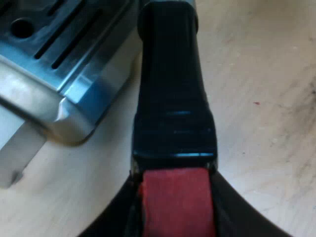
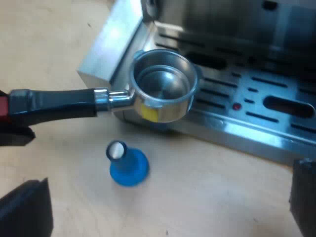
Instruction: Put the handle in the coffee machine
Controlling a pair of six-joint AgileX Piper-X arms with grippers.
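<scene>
My left gripper (image 1: 175, 210) is shut on the red end (image 1: 177, 200) of the holder's dark handle (image 1: 170, 84), its black fingers (image 1: 114, 215) pressed to both sides. The right wrist view has the metal holder (image 2: 163, 86) in the air with its empty basket facing up, over the corner of the espresso machine's drip tray (image 2: 237, 123). At the handle's red end is the left gripper (image 2: 11, 126). A blue tamper (image 2: 127, 165) stands on the wooden table under the holder. My right gripper (image 2: 165, 197) is open above the table, near the tamper, with nothing between its fingers.
The slotted steel drip tray (image 1: 59, 54) and the machine's corner lie close beside the handle. Pale wooden tabletop (image 1: 266, 98) spreads around the machine's front. The machine's front panel (image 2: 232, 24) rises above the tray.
</scene>
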